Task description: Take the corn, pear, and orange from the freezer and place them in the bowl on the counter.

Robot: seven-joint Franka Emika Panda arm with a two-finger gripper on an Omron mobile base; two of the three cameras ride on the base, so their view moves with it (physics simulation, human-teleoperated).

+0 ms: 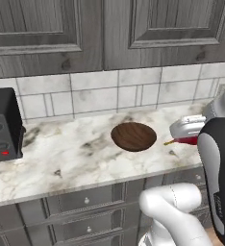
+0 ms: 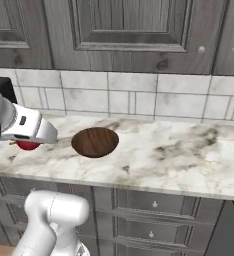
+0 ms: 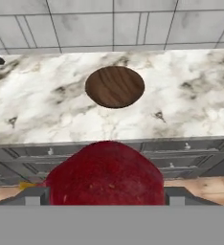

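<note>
Round, shallow, dark brown wooden bowl (image 1: 133,136), upright and empty, resting flat on the counter (image 1: 61,163). Seen from the right base view at centre-left (image 2: 95,142), toward 9 o'clock of the marbled white-and-grey stone top (image 2: 179,160). In the hand view, at 12 o'clock (image 3: 115,86), well back from the counter's front edge (image 3: 190,105). Dark red fruit (image 3: 104,174) at 6 o'clock there, clamped in the gripper (image 3: 104,194), apart from the bowl.
</note>
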